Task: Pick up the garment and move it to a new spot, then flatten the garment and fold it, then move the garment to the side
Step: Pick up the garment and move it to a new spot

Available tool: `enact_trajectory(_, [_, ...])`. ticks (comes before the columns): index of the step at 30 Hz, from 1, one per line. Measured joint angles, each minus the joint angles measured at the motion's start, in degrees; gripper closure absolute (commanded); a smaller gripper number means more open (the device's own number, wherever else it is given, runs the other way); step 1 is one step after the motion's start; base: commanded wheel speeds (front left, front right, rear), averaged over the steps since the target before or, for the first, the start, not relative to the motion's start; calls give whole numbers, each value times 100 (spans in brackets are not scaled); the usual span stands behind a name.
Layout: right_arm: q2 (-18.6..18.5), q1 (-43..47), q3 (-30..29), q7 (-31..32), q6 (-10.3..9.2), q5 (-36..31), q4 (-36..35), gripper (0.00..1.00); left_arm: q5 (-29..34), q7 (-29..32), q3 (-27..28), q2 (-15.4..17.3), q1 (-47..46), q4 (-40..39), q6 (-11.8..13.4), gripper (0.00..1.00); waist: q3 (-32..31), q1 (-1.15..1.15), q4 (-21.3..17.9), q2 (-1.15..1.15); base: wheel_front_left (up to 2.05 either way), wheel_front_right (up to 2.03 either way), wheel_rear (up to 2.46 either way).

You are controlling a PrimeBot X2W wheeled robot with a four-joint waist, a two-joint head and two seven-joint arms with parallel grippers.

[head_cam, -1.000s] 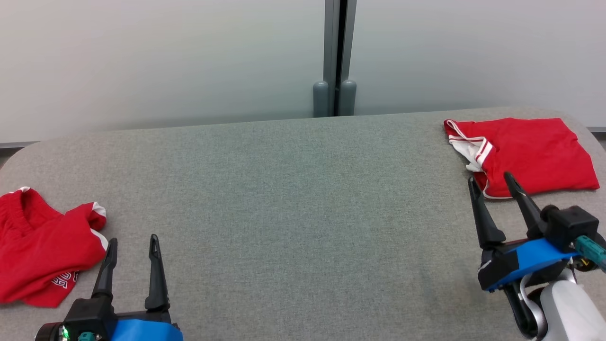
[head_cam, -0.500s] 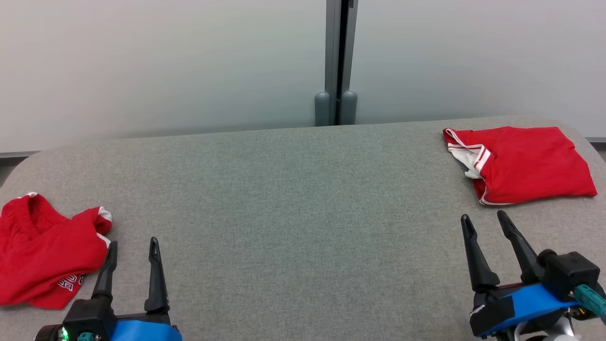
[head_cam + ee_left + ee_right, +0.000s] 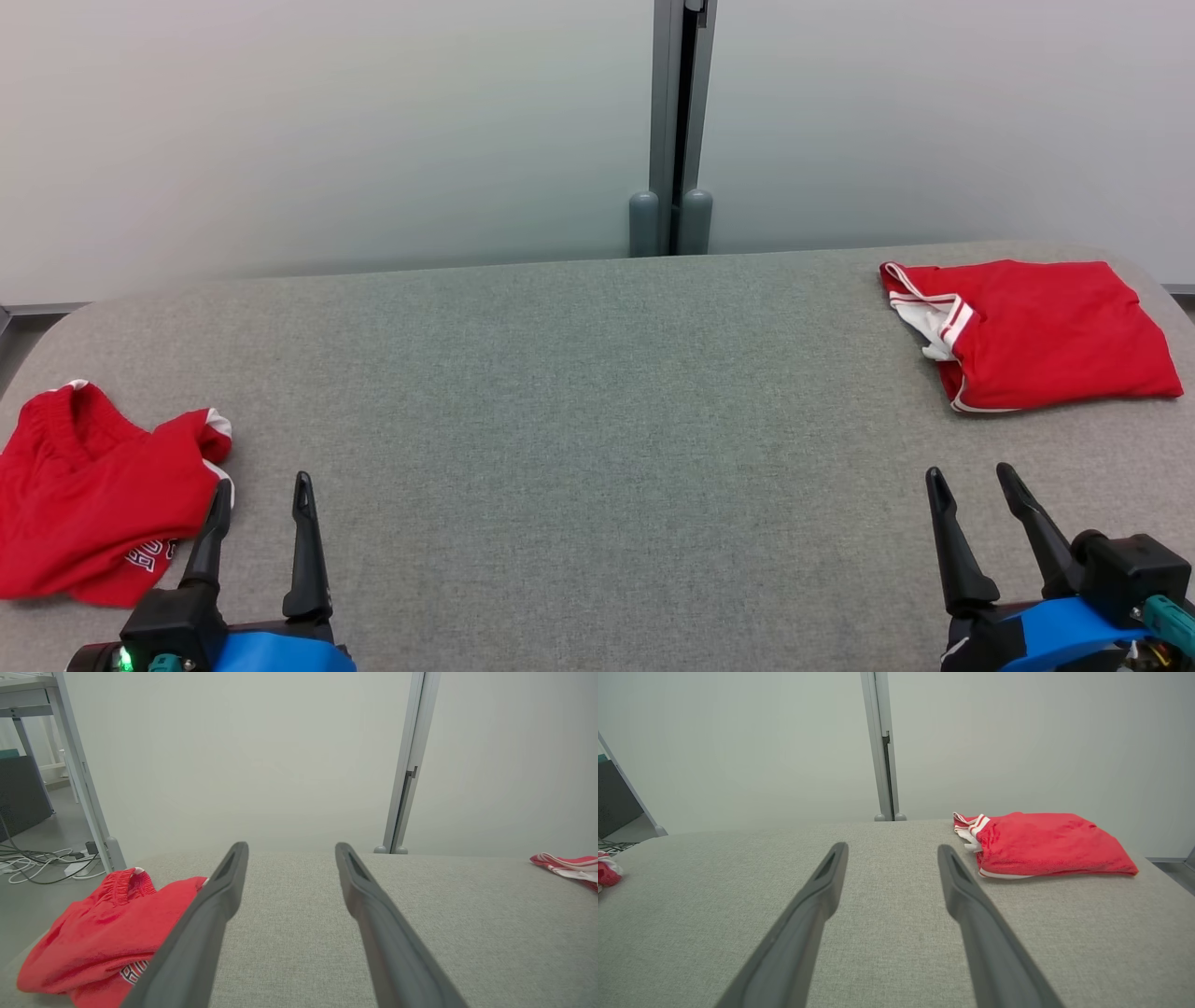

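Observation:
A folded red garment (image 3: pixel 1046 336) with white trim lies flat at the table's far right, also in the right wrist view (image 3: pixel 1045 842); its edge shows in the left wrist view (image 3: pixel 567 865). A crumpled red garment (image 3: pixel 84 504) with white lettering lies in a heap at the near left (image 3: pixel 103 933). My left gripper (image 3: pixel 261 482) stands open just right of that heap, its left finger close to the cloth, nothing between its fingers (image 3: pixel 290 845). My right gripper (image 3: pixel 968 471) is open and empty, nearer me than the folded garment and apart from it (image 3: pixel 892 845).
The grey fabric-covered table (image 3: pixel 597 392) has rounded corners. A pale wall with a grey upright post (image 3: pixel 680 131) stands behind its far edge. Cables and a table leg (image 3: pixel 88 807) are on the floor beyond the left end.
My right gripper has drawn back from the folded garment's near edge toward me, still open. The head view has shifted a little. The left gripper and both garments have stayed put.

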Motion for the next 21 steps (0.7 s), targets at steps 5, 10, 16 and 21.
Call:
enact_trajectory(5, [2,1,4,-7,0,16,56,0,-32,96,-31,12,13,-11,18,0,-22,0,15,0,0,0,0])
enact_trajectory(10, [2,0,-1,-14,0,16,88,0,-48,200,-77,30,16,-46,47,0,-21,0,41,0,0,0,0])
enact_trajectory(16, [3,-1,-9,-22,0,16,110,0,-80,234,-78,88,16,-27,46,0,-8,0,79,0,0,0,0])
enact_trajectory(21, [3,-1,-18,-26,0,23,155,0,-96,281,-91,123,16,-27,53,0,-8,1,139,0,0,0,0])
